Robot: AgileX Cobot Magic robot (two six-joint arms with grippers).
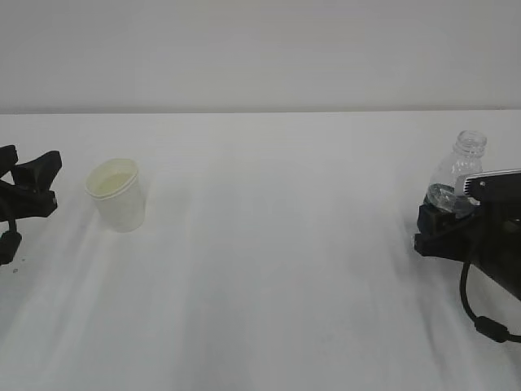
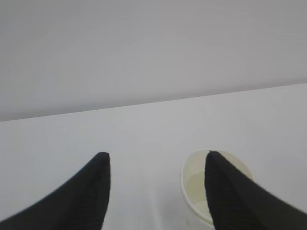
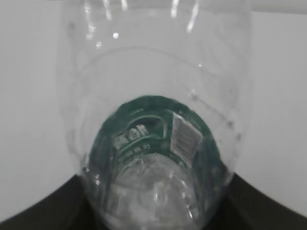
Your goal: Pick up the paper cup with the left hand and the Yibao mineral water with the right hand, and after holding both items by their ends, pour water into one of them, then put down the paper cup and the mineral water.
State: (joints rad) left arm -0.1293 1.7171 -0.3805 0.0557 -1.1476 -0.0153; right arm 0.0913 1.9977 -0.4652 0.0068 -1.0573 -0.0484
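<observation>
Right tool (image 1: 448, 213) grips green-labelled Yibao mineral water (image 3: 153, 143), print unreadable; left tool (image 2: 156, 165) open

A matt white table (image 1: 269, 269) with a smooth, faintly streaked surface. On it stands a paper cup (image 1: 119, 195), white and dull outside, cream-yellow and slightly waxy-looking inside, with a rolled rim. The bottle (image 1: 457, 175) is clear, thin plastic, glossy, with bright glints and moulded ribs; a dark green printed label band shows through its wall, shiny like film. The left hand (image 2: 156, 191) has matt black plastic fingers (image 2: 230, 196) with a fine ribbed texture. The right hand (image 1: 448, 220) is dull black plastic too, with a rubbery black cable (image 1: 480, 314).
</observation>
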